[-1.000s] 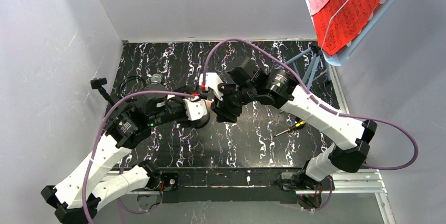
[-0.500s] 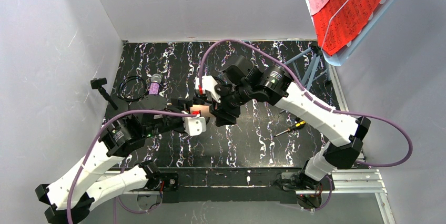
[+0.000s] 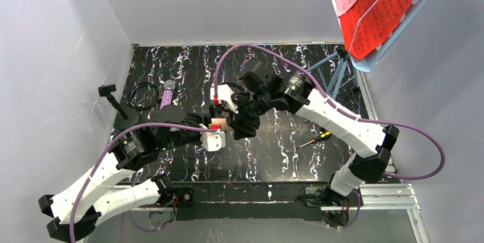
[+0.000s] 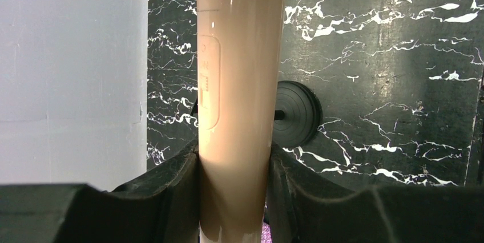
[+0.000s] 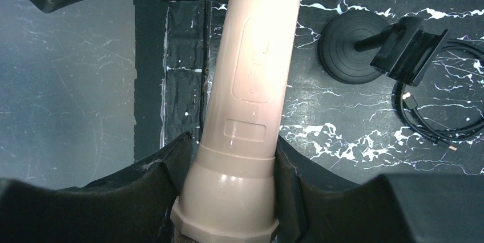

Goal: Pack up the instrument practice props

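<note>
- Right, a handover in mid-air: the cream mic (image 4: 234, 83) hangs above the middle of the table (image 3: 274, 157), between the two arms.
- Left gripper (image 4: 233, 160) has a finger pressed on each side of the slim handle, so it looks clamped on it in its wrist view.
- Right gripper (image 5: 234, 146) is clamped too, on the wider collar at the other end.
- So both hold the one mic; I'd call this the passing step, one prop out of several.
- Next move, I reckon: one gripper has to let go cleanly while the other holds firm, with no twisting of the mic between them. Which one yields, I cannot tell.
- Where the mic goes after that is unclear, as no box or case shows in any view.
- Plenty left to pack: the purple mic (image 3: 167, 93) lies at the back left, a post (image 5: 348, 49) stands near it, and the pages (image 3: 382, 9) sit up on the stand (image 3: 399, 42) at the far right.
</note>
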Action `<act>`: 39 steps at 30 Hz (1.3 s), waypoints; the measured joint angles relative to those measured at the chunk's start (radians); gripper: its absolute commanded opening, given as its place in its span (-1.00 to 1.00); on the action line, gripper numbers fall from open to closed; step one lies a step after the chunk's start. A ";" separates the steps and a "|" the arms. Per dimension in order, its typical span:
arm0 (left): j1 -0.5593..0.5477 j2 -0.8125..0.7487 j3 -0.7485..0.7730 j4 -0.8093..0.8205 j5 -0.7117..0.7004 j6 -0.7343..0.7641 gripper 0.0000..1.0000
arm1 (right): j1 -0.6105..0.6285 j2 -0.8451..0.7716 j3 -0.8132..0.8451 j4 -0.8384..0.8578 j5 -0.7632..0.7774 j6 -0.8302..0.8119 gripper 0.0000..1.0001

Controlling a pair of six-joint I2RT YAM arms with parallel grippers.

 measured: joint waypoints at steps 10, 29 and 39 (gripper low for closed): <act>-0.007 -0.033 0.000 -0.010 -0.095 -0.010 -1.00 | 0.010 -0.010 0.000 0.058 0.080 0.005 0.94; 0.126 0.154 0.019 0.132 -0.492 -0.544 -1.00 | 0.003 -0.369 -0.415 0.602 0.593 0.114 0.97; 0.436 0.301 0.061 0.101 -0.368 -0.926 -1.00 | 0.002 -0.428 -0.563 0.738 0.746 0.153 0.97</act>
